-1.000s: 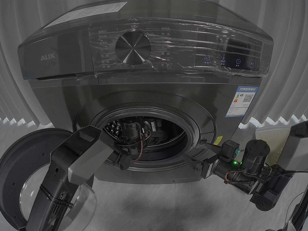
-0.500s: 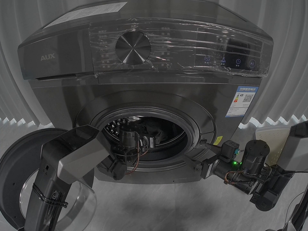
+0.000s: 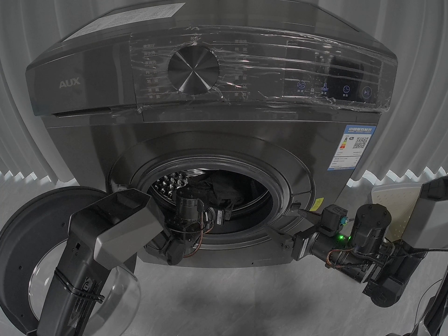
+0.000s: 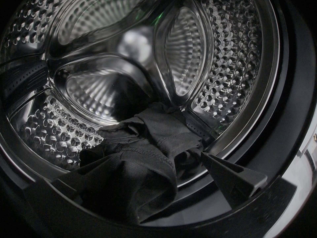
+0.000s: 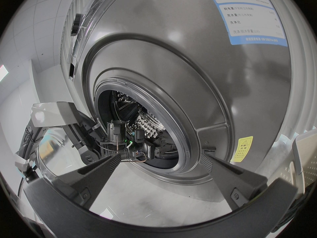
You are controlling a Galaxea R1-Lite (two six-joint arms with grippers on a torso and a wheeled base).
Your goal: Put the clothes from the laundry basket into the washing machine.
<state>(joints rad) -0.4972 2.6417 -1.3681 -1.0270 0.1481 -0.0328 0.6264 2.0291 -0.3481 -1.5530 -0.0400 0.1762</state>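
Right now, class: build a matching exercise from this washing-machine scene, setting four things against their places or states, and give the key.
Things
1 black garment
2 door
3 left gripper
4 right gripper

Places or states
A swung open
B fingers apart, outside the washing machine
C fingers apart, at the drum mouth
D lying in the drum

Pairs: 1-D, 2-A, 3-C, 4-B

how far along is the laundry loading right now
Done: the door is open and one dark garment lies at the front of the drum. In hand: nothing; the left hand sits open at the drum mouth, the right hand open outside the front. Left: whatever remains in the white perforated basket beside the machine; its contents cannot be told.
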